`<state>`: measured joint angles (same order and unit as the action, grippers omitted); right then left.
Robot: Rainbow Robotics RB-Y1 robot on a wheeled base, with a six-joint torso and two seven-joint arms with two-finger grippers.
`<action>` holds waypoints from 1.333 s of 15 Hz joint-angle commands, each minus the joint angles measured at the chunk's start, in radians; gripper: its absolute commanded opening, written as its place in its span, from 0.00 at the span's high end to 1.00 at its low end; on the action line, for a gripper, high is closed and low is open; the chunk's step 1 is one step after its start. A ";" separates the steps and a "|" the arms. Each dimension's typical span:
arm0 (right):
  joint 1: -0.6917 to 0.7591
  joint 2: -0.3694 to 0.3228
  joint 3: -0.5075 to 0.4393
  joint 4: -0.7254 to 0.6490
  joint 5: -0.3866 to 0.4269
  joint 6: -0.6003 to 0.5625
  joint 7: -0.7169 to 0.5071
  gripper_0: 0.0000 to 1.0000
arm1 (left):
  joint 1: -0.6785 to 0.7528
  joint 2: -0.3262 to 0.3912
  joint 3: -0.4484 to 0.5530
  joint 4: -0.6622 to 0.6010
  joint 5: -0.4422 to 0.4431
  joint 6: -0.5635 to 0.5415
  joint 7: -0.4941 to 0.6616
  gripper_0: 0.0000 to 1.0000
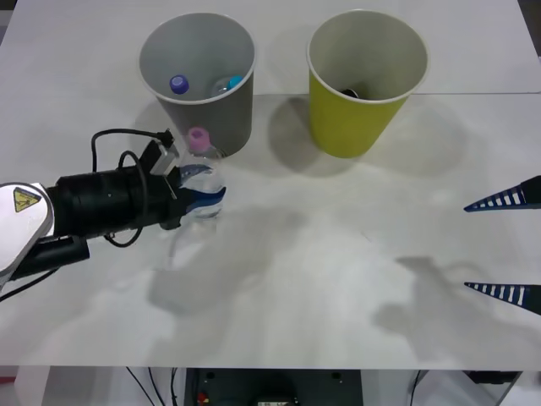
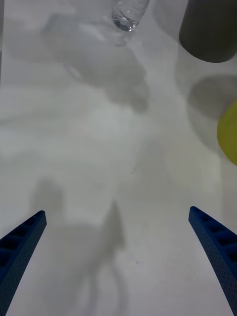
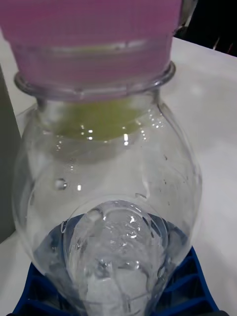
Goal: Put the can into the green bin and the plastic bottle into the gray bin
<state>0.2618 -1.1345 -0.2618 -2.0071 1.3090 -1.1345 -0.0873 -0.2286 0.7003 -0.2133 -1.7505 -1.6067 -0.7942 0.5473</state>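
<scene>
The plastic bottle (image 1: pixel 201 179), clear with a pink cap, stands upright in my left gripper (image 1: pixel 199 198), which is shut on its body. It is just in front of the gray bin (image 1: pixel 221 118), lower than the rim. In the left wrist view the plastic bottle (image 3: pixel 106 163) is right before the camera, with the blue fingers (image 3: pixel 195 289) around it. The green bin (image 1: pixel 351 127) stands to the right of the gray one. A dark object (image 1: pixel 351 91) lies low inside it; I cannot tell whether it is the can. My right gripper (image 1: pixel 467 247) hovers open at the table's right edge.
Inside the gray bin lie a purple-capped bottle (image 1: pixel 179 84) and a cyan-capped bottle (image 1: pixel 228 83). The right wrist view looks across bare white table (image 2: pixel 118 148) toward the bottle's base (image 2: pixel 129 12), the gray bin (image 2: pixel 207 29) and the green bin (image 2: pixel 229 133).
</scene>
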 commanded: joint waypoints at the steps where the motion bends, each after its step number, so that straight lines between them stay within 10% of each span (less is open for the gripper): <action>1: 0.000 0.000 0.000 0.000 0.000 0.000 0.000 0.00 | 0.014 0.131 0.000 -0.116 -0.042 -0.020 0.220 1.00; 7: 0.000 0.000 0.000 0.000 0.000 0.000 0.000 0.00 | 0.002 0.363 0.089 -0.316 -0.053 -0.194 0.554 1.00; 14: 0.000 0.000 0.000 0.000 0.000 0.000 0.000 0.00 | -0.206 0.407 0.177 -0.368 -0.082 -0.502 0.792 1.00; 20: 0.000 0.000 0.000 0.000 0.000 0.000 0.000 0.00 | -0.518 0.378 0.118 -0.178 -0.073 -0.678 0.795 1.00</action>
<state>0.2618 -1.1345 -0.2618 -2.0071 1.3090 -1.1345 -0.0874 -0.7101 1.0791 -0.0808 -1.9511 -1.6776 -1.4606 1.3413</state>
